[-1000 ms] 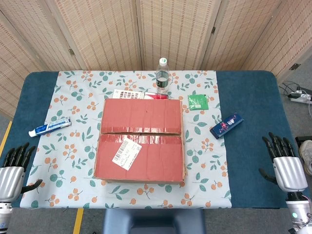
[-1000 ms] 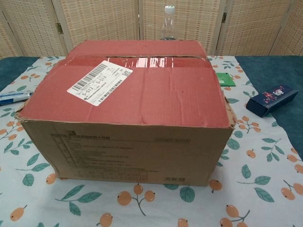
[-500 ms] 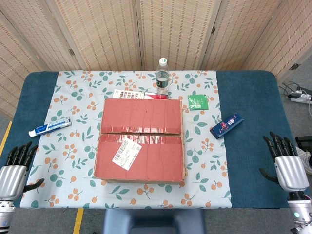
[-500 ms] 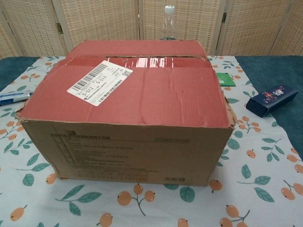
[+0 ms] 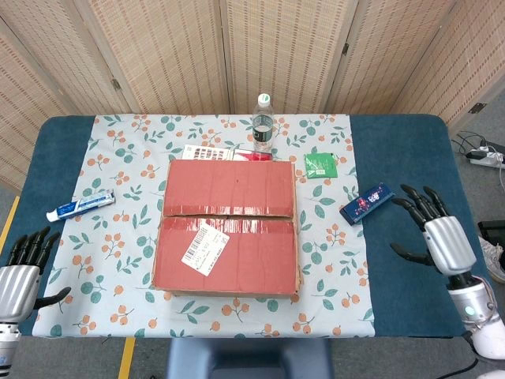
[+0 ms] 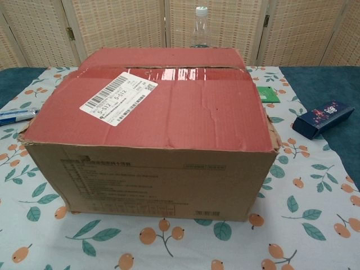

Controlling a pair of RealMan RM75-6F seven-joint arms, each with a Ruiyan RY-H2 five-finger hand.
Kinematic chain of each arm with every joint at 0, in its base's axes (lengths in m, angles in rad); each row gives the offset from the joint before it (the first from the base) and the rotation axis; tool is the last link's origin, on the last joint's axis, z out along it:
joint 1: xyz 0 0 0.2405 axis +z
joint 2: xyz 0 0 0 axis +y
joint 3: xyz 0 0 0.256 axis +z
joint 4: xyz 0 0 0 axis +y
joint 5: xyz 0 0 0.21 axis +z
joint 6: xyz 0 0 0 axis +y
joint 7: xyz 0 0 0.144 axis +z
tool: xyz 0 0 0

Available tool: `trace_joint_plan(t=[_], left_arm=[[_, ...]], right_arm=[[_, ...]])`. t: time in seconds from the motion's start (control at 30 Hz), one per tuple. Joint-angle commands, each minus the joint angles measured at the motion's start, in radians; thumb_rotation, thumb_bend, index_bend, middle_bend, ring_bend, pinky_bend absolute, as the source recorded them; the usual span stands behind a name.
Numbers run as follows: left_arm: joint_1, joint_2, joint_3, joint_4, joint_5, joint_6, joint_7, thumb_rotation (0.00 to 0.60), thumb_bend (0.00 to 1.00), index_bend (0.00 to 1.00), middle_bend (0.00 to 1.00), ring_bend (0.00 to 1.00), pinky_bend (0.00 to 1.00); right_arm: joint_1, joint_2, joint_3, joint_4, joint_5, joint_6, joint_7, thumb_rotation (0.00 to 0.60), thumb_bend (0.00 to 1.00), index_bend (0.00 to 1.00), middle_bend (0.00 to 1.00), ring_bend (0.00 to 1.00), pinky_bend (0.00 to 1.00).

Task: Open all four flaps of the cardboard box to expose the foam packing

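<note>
Robot hands first: the right robot hand (image 5: 432,229) is out over the blue part of the counter (image 5: 410,158) with fingers spread wide, holding nothing, just beside the dark blue packet (image 5: 367,202). The left robot hand (image 5: 22,268) sits at the near left edge, also splayed and empty. Mid-counter, the cardboard box (image 5: 229,227) has its flaps lying flat and closed, white shipping label (image 6: 118,98) on top. A water bottle (image 5: 262,124) stands right behind it.
</note>
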Motion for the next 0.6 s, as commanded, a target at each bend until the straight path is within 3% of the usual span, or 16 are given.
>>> trace_joint_plan(t=[0.03,0.2,0.47,0.6], left_arm=[[0.003,0.010,-0.003,0.004,-0.007,0.003,-0.026,0.600,0.15,0.00,0.00,0.00,0.00],[0.011,0.029,-0.015,0.014,-0.033,0.006,-0.086,0.600,0.15,0.00,0.00,0.00,0.00],[0.017,0.047,-0.014,0.024,-0.035,0.008,-0.145,0.600,0.18,0.00,0.00,0.00,0.00],[0.022,0.052,-0.019,0.030,-0.043,0.015,-0.169,0.600,0.18,0.00,0.00,0.00,0.00]], right_arm=[[0.079,0.014,0.039,-0.048,0.037,-0.112,0.047,0.600,0.25,0.22,0.15,0.19,0.07],[0.166,-0.026,0.070,-0.057,0.076,-0.209,0.070,0.600,0.25,0.25,0.18,0.23,0.12],[0.259,-0.148,0.121,0.004,0.094,-0.222,0.096,0.600,0.25,0.28,0.21,0.25,0.14],[0.300,-0.193,0.117,0.036,0.089,-0.246,0.097,0.600,0.25,0.28,0.21,0.25,0.14]])
